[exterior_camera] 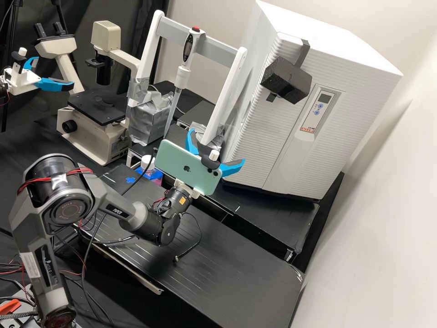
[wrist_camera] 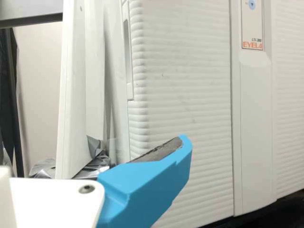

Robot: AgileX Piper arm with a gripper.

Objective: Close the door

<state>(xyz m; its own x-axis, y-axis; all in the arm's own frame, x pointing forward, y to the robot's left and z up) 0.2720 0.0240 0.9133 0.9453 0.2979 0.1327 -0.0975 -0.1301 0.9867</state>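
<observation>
The white gripper (exterior_camera: 216, 146), its two blue fingers spread wide, holds nothing; a careless swing may knock the upright white frame (exterior_camera: 226, 95) near it. Beyond, the ribbed white cabinet door (exterior_camera: 255, 150) seems almost shut; a badly angled push could slip along its ribs.

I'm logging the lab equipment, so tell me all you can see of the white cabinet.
The white cabinet is boxy and upright, with a ribbed front, plastic-looking, that appears shut. A narrow control panel carries a small display and blue buttons. Dark strips hold a black, foam-like block on its front. It stands on a black platform; whether the gripper touches it, I cannot tell.
</observation>
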